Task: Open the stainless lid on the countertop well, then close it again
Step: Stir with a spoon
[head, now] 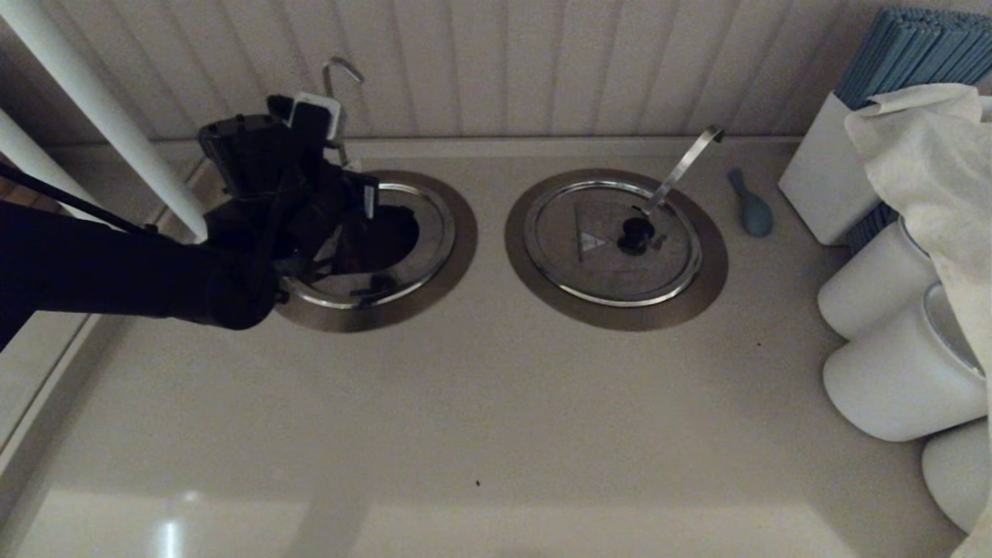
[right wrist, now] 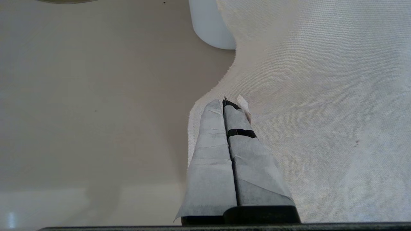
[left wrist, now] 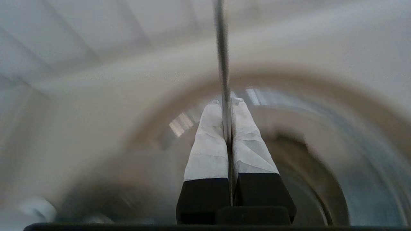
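My left hand [left wrist: 226,102] is clenched on the thin hooked handle by the stainless lid [head: 380,267], flap raised over the countertop well [head: 446,256] at ten o'clock on the surface [head: 496,434]. I'd swing slowly, following the hinge arc, clear of the other hooked handle [head: 337,85]. Right hand [right wrist: 229,104] idles clenched near the cloth [right wrist: 321,96].

A twin lid [head: 616,239] with a narrow slanted handle [head: 682,167] is seated on the beige worktop [head: 496,434]. White canisters [head: 899,380] are draped by a cloth [head: 930,155]; a blue object [head: 750,204] lies nearby.
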`<state>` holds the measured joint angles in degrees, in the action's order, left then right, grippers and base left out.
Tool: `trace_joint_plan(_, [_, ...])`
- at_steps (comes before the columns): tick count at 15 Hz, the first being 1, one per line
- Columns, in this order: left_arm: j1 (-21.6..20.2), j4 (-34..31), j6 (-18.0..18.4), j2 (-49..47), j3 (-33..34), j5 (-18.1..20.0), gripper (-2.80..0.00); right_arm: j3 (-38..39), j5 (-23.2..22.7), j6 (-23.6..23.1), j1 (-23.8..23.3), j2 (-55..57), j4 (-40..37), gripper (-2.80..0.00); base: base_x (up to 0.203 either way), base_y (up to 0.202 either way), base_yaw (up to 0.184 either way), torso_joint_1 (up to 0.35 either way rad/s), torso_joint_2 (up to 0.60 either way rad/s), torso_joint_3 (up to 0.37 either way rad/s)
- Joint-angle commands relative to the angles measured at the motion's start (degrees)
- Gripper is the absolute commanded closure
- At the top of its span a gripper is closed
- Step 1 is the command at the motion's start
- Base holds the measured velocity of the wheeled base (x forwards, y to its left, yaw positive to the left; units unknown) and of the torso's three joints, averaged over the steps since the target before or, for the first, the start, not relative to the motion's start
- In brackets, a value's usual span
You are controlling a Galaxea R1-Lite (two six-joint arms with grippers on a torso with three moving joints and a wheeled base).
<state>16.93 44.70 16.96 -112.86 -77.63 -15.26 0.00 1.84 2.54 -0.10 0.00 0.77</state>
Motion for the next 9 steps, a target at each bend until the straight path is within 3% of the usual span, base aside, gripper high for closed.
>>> trace_joint_plan(1, [0.24,-3.04,-0.53,0.89,0.81,-0.01,0.0,0.0,0.0,0.01,0.01,0.09,0.02,0.0,0.0,0.0,0.0,0.0,0.0,0.0])
trace_joint_plan(2, [0.22,-6.65,-2.5,1.63,0.55,0.63,0.0,0.0,0.0,0.09,0.01,0.09,0.02,0.0,0.0,0.0,0.0,0.0,0.0,0.0])
trace_joint_plan(5, [0.19,-19.35,-14.0,5.22,-2.27,8.47,0.0,0.0,0.0,0.1,0.01,0.09,0.02,0.0,0.0,0.0,0.0,0.0,0.0,0.0])
trace_joint_plan(7, [0.21,-22.0,-20.79,4.8,-5.95,9.96,0.0,0.0,0.0,0.01,0.01,0.09,0.02,0.0,0.0,0.0,0.0,0.0,0.0,0.0])
trace_joint_plan(9, [0.02,-21.74,-24.41,2.17,-9.42,9.58,0.0,0.0,0.0,0.01,0.01,0.09,0.02,0.0,0.0,0.0,0.0,0.0,0.0,0.0])
